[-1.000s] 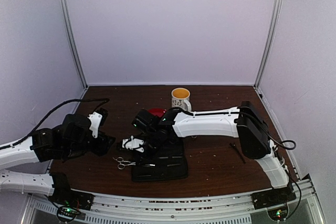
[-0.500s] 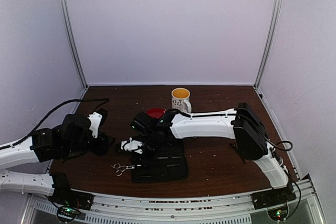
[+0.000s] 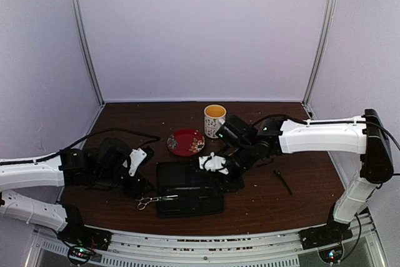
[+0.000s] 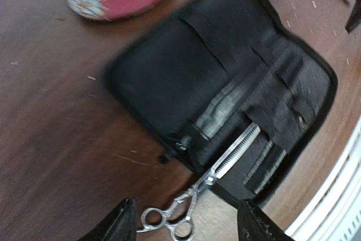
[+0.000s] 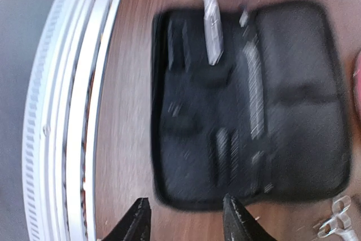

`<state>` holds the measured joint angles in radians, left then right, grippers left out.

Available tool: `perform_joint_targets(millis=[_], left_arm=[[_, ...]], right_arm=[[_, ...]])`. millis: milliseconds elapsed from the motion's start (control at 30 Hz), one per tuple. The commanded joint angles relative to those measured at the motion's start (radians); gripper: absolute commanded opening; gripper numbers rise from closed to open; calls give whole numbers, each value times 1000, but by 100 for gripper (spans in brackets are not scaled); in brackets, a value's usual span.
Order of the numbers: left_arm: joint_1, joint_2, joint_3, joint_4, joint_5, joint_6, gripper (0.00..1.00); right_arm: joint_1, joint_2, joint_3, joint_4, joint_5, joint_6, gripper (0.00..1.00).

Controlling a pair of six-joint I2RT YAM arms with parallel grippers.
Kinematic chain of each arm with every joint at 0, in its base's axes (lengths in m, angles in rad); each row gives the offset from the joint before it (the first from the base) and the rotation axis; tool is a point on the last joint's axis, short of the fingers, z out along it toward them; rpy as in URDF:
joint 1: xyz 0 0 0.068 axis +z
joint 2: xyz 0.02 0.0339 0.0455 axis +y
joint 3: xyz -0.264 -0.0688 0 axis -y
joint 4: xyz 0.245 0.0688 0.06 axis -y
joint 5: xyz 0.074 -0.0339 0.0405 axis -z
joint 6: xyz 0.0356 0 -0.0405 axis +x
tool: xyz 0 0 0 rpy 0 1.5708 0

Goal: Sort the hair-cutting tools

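**A:** What did the overhead camera show?

**B:** A black case (image 3: 187,189) lay open on the table (image 3: 269,207). One pair of scissors (image 3: 152,200) sat at its near left corner, blade on the case and rings off it. The left gripper (image 3: 142,187) hung just beside those rings. The right gripper (image 3: 226,176) was over the case's far right part. From that height I could not tell how either set of jaws stood. A thin black stick (image 3: 282,181) lay on the wood to the right of the case, apart from it. A red saucer (image 3: 185,142) and a mug (image 3: 214,119) stood behind.

**A:** And the left wrist?

**B:** Its fingers (image 4: 121,224) were spread wide and gripped nothing. The scissors' rings showed between them, flat on the table. The toothed blade reached onto the case's pockets. The saucer was at the top left.

**A:** The right wrist?

**B:** It was blurred, but its fingers (image 5: 138,221) were also parted and empty, above the case's edge. The same scissors showed at the top. The silver rings of the second scissors (image 5: 338,221) lay on the wood at the lower right, just off the case's corner. A white rail (image 5: 73,111) ran down the left side.
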<state>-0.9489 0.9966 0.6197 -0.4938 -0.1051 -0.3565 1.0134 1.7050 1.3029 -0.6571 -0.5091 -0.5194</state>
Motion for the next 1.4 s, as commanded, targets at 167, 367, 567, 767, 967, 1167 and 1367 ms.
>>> perform_joint_targets(millis=[167,367,567,767,967,1167,1367], left_arm=[[8,196,148,26,192,136,62],[68,248,159,-39,254,132,60],[70,192,135,-55,163,123,60],[79,186,123,-56,111,135,60],[79,237,129,-57,153,217,55],[49,266,124,-9,236,303,53],[25,305,154,-11,288,416,53]], right_arm=[[13,-60,-265,149,131,-86,44],[49,7,-261,179,160,-139,42],[72,39,-256,197,215,-154,40],[87,57,-257,180,246,-192,23],[85,22,-297,158,325,-219,6],[80,-43,-363,142,355,-218,3],[76,-73,-395,126,342,-184,4]])
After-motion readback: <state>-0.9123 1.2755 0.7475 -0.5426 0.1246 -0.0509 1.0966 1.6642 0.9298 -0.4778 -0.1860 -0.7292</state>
